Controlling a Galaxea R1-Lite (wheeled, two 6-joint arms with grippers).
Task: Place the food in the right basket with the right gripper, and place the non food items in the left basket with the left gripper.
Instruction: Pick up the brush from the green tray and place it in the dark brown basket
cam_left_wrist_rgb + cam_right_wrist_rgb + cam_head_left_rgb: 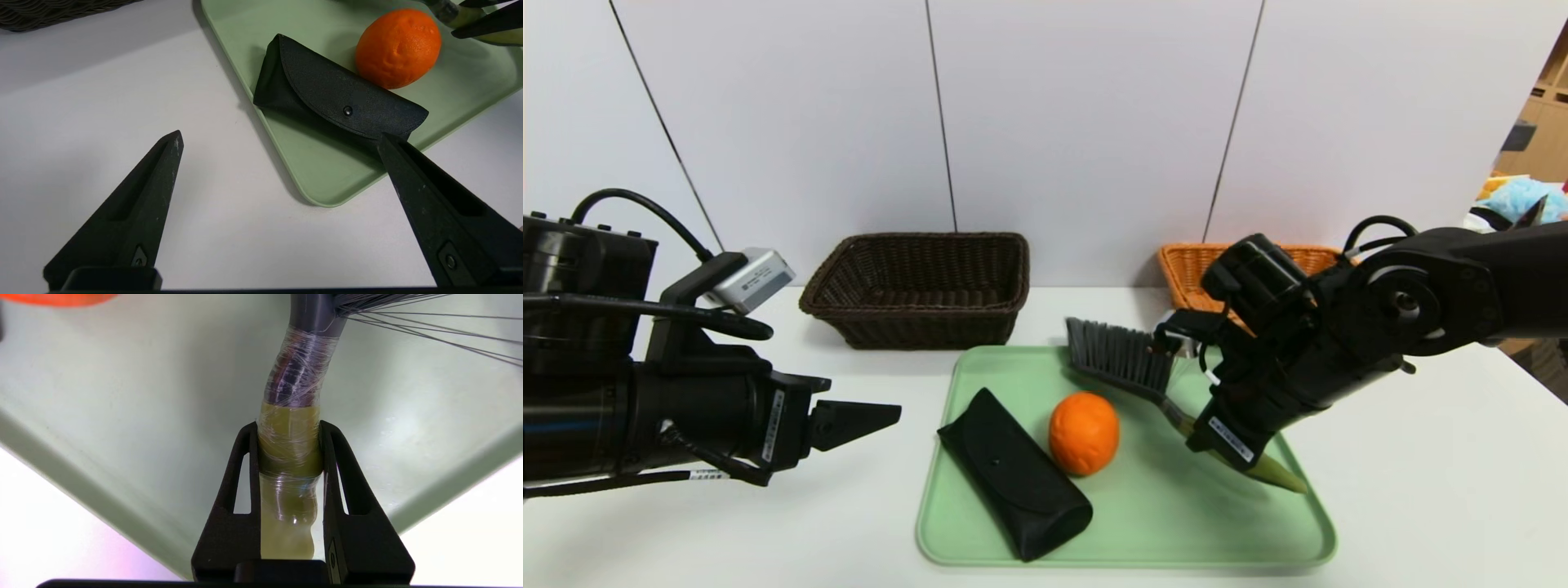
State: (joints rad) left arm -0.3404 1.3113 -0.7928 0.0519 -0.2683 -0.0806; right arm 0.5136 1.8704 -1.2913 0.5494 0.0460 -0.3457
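We see our left gripper [854,425] as matte black, with long tapered triangular fingers [135,212], each hollowed by a shallow groove and fixed by a small screw near its base; a white label runs along its body, a grey box camera sits on a black bracket above, and black cables loop over the arm; our right gripper [1241,461] is black too, white-labelled, behind big round joints with small screws.
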